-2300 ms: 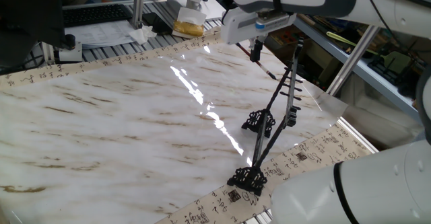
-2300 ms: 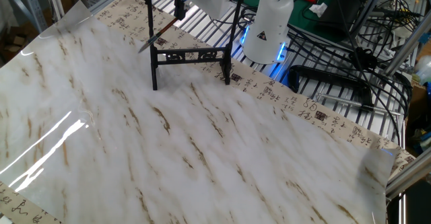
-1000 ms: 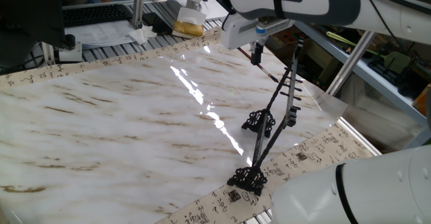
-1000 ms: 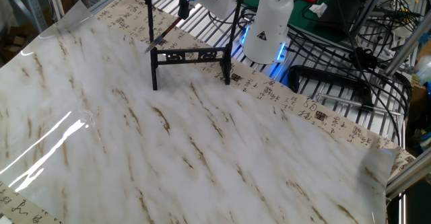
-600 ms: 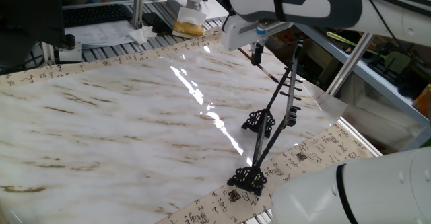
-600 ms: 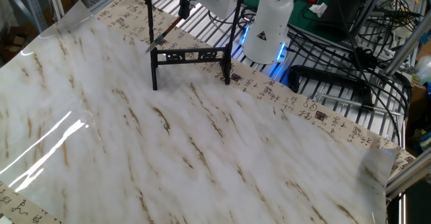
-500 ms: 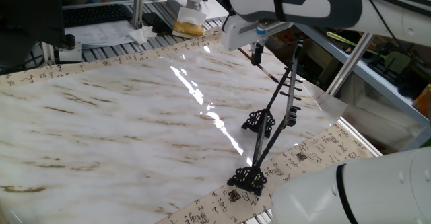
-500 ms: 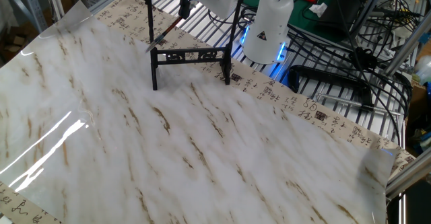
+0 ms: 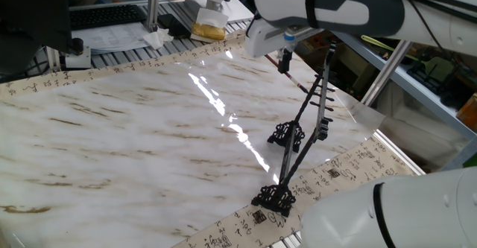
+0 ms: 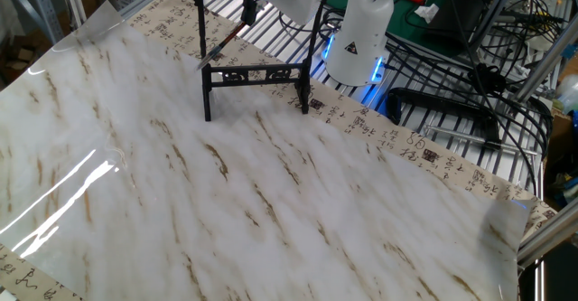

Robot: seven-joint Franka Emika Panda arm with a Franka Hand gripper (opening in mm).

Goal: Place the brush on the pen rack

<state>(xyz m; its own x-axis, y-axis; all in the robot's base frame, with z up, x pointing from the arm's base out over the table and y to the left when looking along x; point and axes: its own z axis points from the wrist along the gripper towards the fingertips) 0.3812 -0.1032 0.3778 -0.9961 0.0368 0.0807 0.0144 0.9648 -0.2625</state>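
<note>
Starting at the near edge of the table [image 9: 112,136], the marble-patterned sheet is bare up to the one pen rack [image 9: 302,132], which stands on two scrolled feet near the table's far right corner in one fixed view. In the other fixed view the rack [image 10: 257,70] stands upright near the far edge, with its two thin posts rising out of the top of the picture.

Beyond the feet, the gripper [image 9: 284,58] holds one brush [image 9: 297,79] aloft beside the upper part of the rack. The jaws are pinched on the upper shaft. The brush hangs tilted, its dark tip [image 10: 204,62] pointing down and away from the gripper [image 10: 247,10], close to the left post. Whether the shaft touches the rack cannot be told.

Procedure for the step in hand, as judged from these views:
1. Align the loop end of the brush with a free peg on the bar; the loop is too small to resolve here.
2. Advance slowly, keeping the shaft clear of the posts.
3. Lower until the loop seats on the peg.
4. Release only when the brush hangs freely.

Count: one arm, one gripper, one brush, one rack with two feet and two posts.
</note>
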